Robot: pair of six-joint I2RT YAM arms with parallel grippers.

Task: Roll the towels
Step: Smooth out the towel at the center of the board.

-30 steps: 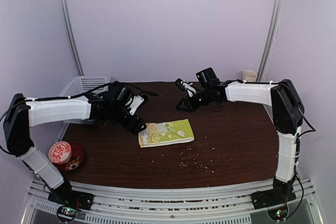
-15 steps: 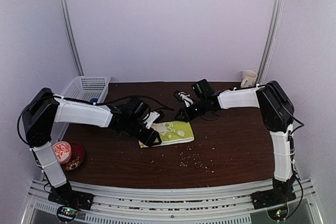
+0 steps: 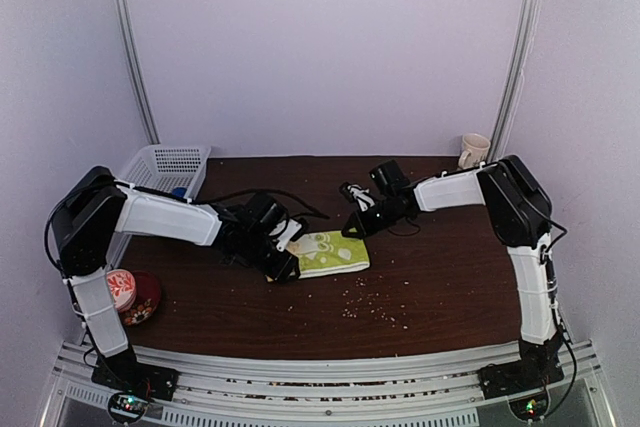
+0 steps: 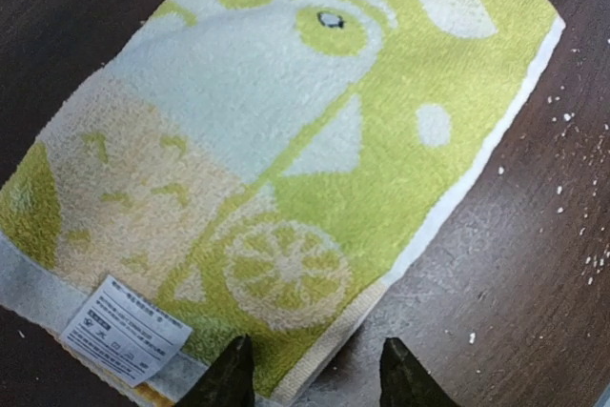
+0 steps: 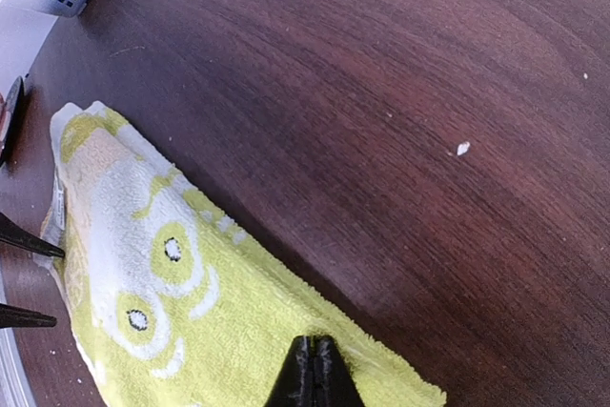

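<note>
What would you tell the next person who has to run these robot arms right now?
Left hand: open, straddling the edge of the yellow-green towel near its label, not gripping.
Right hand: shut, tips over the towel's other end; I cannot tell if it pinches cloth.
The towel lies flat mid-table, with crumbs in front of it. A blue thing shows in the white basket; it is too small to identify.
Done: nothing rolled yet.
Left: probably grip one end and roll the towel up.
</note>
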